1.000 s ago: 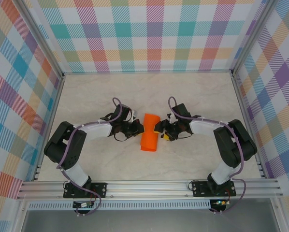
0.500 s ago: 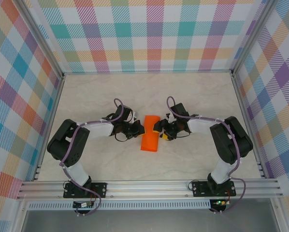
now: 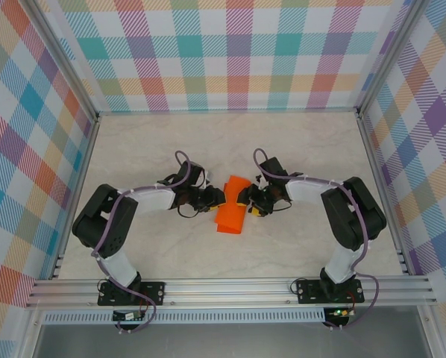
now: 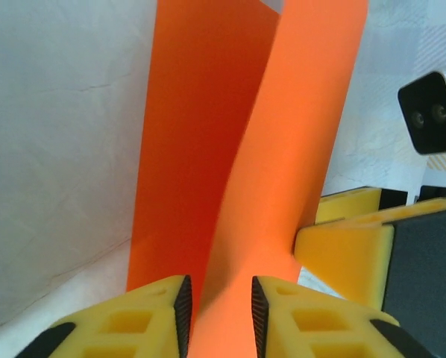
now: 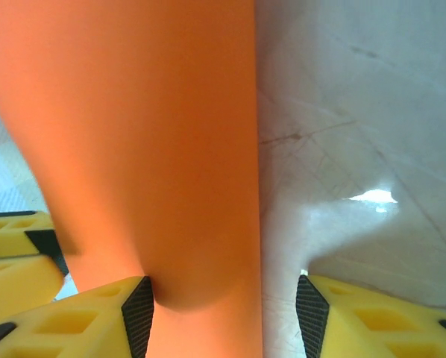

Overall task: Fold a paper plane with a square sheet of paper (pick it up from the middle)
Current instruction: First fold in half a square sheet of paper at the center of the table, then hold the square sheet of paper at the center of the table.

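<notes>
**Orange paper part-folded between two grippers**

The paper plane [image 3: 233, 209] is lying at the middle of the worktop [image 3: 305, 149] as a narrow folded strip with one flap raised. No pointed nose is showing, so nose and wing folds probably remain. The left gripper [image 4: 219, 317] is straddling the raised fold, fingers narrowly parted; whether they are pinching is unclear. The right gripper [image 5: 223, 313] is standing spread over the opposite edge. The grippers are hiding the strip's long edges from above.

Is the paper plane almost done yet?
Not yet. Done: the orange paper is folded into a long strip. In hand: the left gripper and right gripper both straddle it, jaws apart. Still to do: the pointed nose and wings, which I can't see yet.
</notes>
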